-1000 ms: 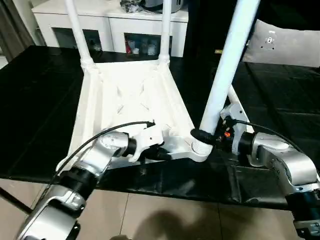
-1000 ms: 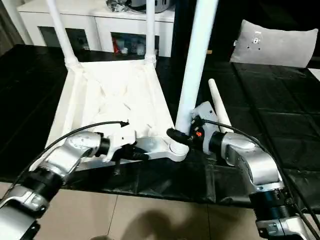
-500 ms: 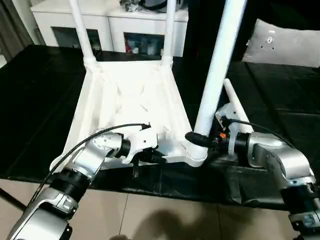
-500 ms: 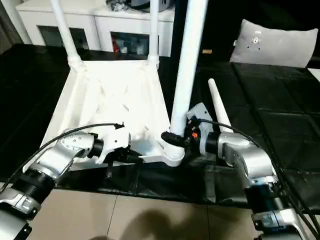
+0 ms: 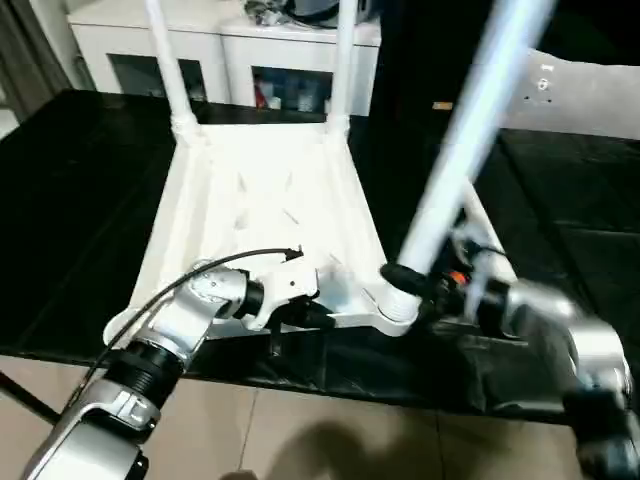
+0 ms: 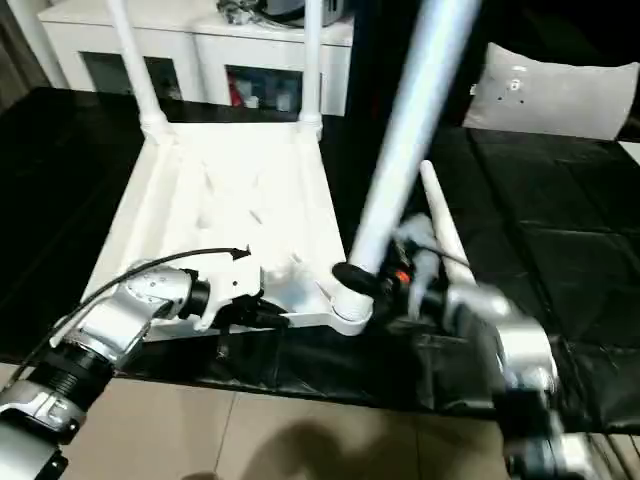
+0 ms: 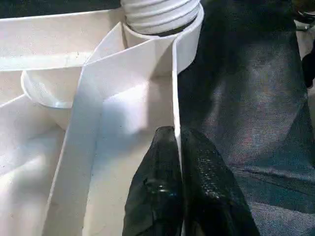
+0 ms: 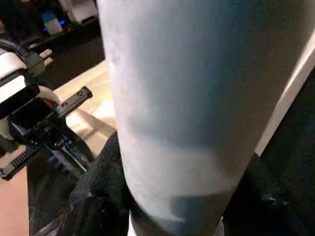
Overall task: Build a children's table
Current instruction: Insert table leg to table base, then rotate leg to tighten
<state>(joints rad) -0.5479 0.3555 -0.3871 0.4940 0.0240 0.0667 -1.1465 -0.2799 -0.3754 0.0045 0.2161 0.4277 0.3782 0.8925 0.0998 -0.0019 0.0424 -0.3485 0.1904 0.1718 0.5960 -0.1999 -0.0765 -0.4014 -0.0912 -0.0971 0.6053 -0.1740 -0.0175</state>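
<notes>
While the tabletop (image 5: 262,215) lies underside up on the black counter (image 5: 70,190), its ribs and corner sockets face you, which is why the legs go in from above. Two legs (image 5: 166,62) already stand upright in the far sockets. Its near edge sits close to the counter's front edge, so you have little room to pull it closer; open counter lies to either side. Your right tool (image 5: 405,277) is clamped round the base of the third leg (image 5: 462,148), which leans right above the near right socket (image 5: 392,306) and looks only partly seated. Your left tool (image 7: 178,162) is pinched shut on the thin near rim, likely to steady it. One spare leg (image 6: 438,222) lies just beside the right arm.
</notes>
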